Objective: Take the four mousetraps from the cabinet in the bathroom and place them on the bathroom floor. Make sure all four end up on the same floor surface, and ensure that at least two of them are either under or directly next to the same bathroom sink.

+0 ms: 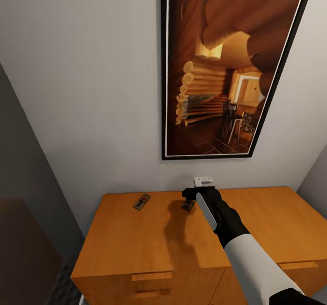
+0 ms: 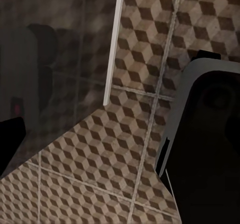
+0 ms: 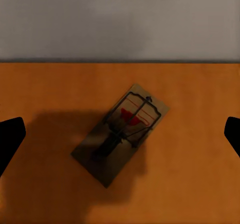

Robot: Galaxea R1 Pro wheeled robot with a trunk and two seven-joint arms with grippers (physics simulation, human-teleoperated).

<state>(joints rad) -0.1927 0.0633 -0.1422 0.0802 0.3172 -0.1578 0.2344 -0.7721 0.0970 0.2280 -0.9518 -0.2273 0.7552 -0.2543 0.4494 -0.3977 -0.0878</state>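
Note:
Two mousetraps lie on top of the orange-brown cabinet. One mousetrap sits near the back left of the top. The other mousetrap lies just beneath my right gripper, which hovers over it near the wall. In the right wrist view this mousetrap lies flat on the wood, centred between the two widely spread fingertips, and nothing is held. The left wrist view looks down on the cube-patterned bathroom floor, with one dark fingertip at the frame edge and nothing gripped.
A framed picture hangs on the white wall above the cabinet. A small white fitting sits on the wall just behind my right gripper. Drawer handles show on the cabinet front. A dark glass panel with a pale edge strip and the robot's dark body stand by the floor tiles.

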